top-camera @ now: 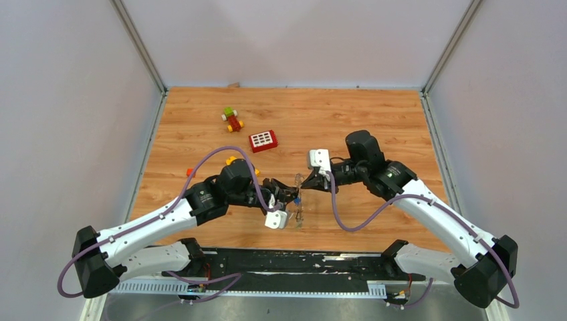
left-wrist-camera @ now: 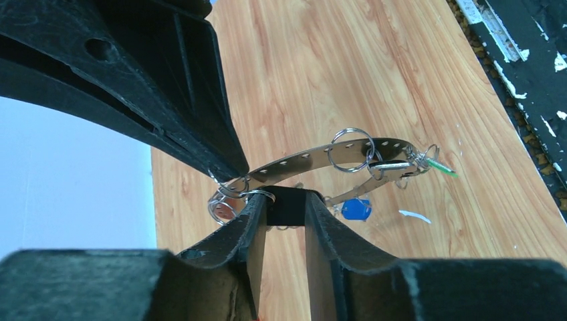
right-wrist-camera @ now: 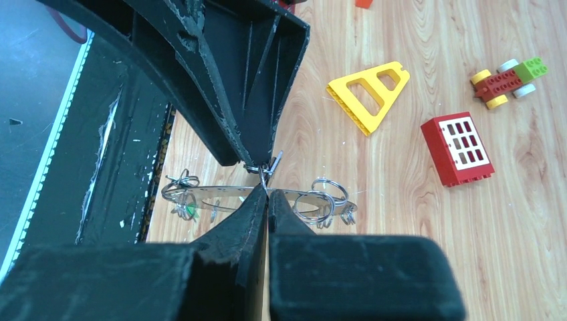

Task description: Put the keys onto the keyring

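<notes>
The keyring [top-camera: 299, 200] is a flat grey metal band with small holes, seen edge-on in the top view between both grippers. In the left wrist view the keyring [left-wrist-camera: 314, 157] arcs above the wood and carries small wire rings, a blue-headed key [left-wrist-camera: 356, 209] and a green key [left-wrist-camera: 441, 166]. My left gripper [left-wrist-camera: 289, 200] has its fingers apart, with a black key head [left-wrist-camera: 291, 208] at their tips; I cannot tell whether the pads touch it. My right gripper [right-wrist-camera: 266, 190] is shut on the keyring [right-wrist-camera: 220, 192], with a thin wire ring sticking up from the pinch.
A yellow triangular block [right-wrist-camera: 371, 93], a red window brick [top-camera: 263, 140] and a small toy car [top-camera: 232, 119] lie on the wooden table beyond the grippers. A small orange block [top-camera: 189, 172] sits at the left. A black strip [top-camera: 301, 261] runs along the near edge.
</notes>
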Controlling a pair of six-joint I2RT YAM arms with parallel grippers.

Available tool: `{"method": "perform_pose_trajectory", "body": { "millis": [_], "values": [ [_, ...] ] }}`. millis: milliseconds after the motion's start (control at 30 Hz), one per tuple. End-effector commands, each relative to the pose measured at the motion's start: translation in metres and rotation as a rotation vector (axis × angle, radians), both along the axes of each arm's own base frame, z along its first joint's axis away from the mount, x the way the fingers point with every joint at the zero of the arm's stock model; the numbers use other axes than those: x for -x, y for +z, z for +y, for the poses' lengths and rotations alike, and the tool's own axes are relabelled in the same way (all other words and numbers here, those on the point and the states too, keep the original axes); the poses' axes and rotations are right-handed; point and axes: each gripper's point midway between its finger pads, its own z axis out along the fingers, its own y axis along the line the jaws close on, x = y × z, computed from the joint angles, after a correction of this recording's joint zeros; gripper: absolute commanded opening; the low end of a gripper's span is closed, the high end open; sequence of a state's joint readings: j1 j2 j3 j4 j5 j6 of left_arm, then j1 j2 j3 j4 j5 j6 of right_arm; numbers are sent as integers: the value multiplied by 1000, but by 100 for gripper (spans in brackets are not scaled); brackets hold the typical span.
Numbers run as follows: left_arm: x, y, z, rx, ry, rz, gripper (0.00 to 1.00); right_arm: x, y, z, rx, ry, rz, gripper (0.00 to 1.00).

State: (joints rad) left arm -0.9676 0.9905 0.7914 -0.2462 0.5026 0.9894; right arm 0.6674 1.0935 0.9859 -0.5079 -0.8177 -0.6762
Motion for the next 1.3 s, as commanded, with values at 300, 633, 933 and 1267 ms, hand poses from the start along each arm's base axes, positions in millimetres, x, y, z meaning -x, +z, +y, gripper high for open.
{"method": "perform_pose_trajectory", "body": {
  "millis": [300, 633, 933, 1267],
  "values": [
    [-21, 37, 10, 92, 146, -19, 69, -13, 58, 9, -143, -21, -45, 0],
    [-34, 61, 25, 188, 222, 89, 79, -16, 73, 10, -188, -45, -7, 0],
    [-32, 85, 12, 289, 159, 363, 64, -13, 80, 10, -236, -38, 41, 0],
    [-21, 88, 0, 280, 70, 467, 55, -12, 75, 8, -241, -21, 52, 0]
  ]
}}
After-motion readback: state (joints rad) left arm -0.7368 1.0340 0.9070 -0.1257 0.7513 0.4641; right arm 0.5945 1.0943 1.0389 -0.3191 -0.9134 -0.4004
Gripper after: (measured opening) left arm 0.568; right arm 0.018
